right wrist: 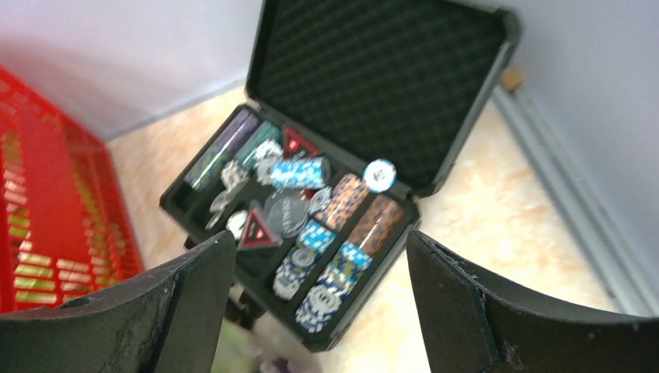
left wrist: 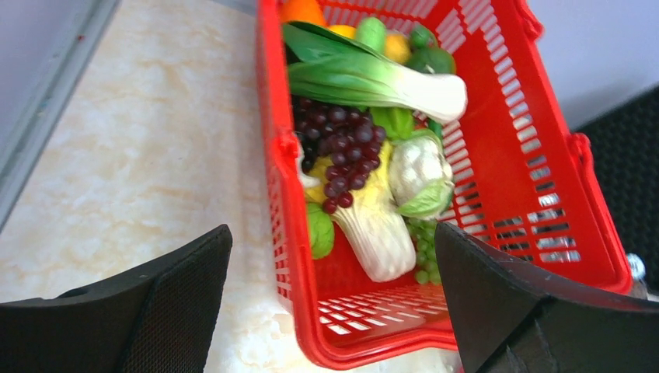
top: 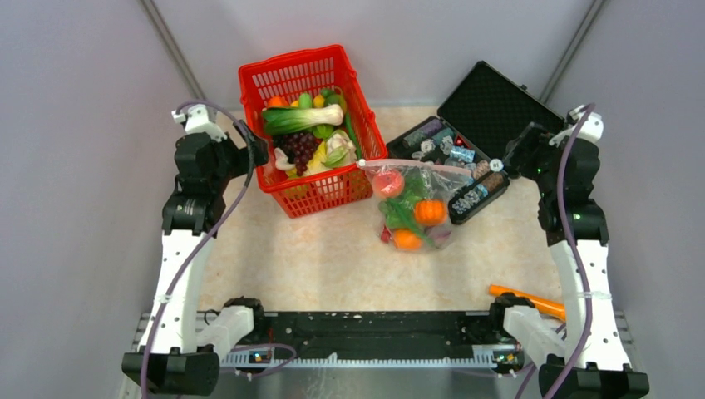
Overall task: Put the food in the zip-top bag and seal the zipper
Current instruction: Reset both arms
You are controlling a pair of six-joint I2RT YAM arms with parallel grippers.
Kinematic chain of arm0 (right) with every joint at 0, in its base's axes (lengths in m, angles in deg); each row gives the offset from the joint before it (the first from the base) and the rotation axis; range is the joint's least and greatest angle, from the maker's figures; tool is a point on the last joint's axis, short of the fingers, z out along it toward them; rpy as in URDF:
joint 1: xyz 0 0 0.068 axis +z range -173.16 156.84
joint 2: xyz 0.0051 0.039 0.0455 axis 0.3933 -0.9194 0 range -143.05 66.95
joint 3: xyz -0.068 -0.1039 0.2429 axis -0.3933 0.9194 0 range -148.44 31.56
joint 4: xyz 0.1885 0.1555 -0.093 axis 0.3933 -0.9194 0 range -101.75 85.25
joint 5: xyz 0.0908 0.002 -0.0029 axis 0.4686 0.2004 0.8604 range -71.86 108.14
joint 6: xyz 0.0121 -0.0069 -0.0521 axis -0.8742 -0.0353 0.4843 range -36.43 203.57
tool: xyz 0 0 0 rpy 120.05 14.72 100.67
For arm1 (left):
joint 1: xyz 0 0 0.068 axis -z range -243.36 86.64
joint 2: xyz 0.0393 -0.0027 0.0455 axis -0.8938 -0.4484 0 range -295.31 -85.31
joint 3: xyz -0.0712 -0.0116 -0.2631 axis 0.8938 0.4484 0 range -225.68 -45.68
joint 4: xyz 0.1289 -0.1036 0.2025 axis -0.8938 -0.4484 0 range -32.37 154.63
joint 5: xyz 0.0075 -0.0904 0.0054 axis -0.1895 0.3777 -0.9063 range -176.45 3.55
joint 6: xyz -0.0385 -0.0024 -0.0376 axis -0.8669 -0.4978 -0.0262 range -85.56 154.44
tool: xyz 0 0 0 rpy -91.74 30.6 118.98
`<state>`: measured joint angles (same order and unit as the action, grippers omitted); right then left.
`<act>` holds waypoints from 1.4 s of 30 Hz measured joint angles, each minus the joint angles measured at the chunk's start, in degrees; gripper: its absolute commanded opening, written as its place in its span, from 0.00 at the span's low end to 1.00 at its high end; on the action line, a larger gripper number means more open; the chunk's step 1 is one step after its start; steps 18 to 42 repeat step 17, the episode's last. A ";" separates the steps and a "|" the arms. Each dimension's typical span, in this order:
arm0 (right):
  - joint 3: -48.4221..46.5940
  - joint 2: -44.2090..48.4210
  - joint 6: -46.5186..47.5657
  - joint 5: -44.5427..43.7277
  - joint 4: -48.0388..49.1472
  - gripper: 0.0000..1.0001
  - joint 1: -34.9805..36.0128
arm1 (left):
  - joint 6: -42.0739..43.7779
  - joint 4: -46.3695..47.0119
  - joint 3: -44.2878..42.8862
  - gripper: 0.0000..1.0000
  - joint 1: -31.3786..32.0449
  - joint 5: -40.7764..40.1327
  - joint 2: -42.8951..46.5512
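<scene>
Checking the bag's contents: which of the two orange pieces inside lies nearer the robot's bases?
The smaller orange round, lowest in the top view; the pumpkin sits farther back.

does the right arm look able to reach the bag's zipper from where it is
Probably yes: the right gripper hangs open by the right end of the zipper, though part of the black case lies between them.

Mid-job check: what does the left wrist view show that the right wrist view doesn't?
Left wrist only: the inside of the red basket, with the bok choy and the grapes lying in it.
Right wrist only: the open black case holding poker chips.
Both: a red basket wall, the marbled tabletop, and that arm's own gripper, with the left gripper and the right gripper each open and holding nothing.
</scene>
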<state>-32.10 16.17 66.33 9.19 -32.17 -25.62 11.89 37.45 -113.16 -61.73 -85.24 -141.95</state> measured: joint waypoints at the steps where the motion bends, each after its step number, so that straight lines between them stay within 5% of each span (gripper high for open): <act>1: 1.05 0.13 -0.48 1.51 0.07 0.79 0.02 | -0.39 -0.20 0.09 0.99 0.02 -1.51 0.37; 15: 6.69 2.19 -6.10 10.49 4.72 0.79 0.02 | -3.89 -1.27 3.43 0.99 -0.02 -20.11 7.96; 42: 6.69 2.60 -6.58 10.58 5.42 0.79 0.02 | -4.00 -1.22 3.43 0.99 -0.02 -21.00 7.63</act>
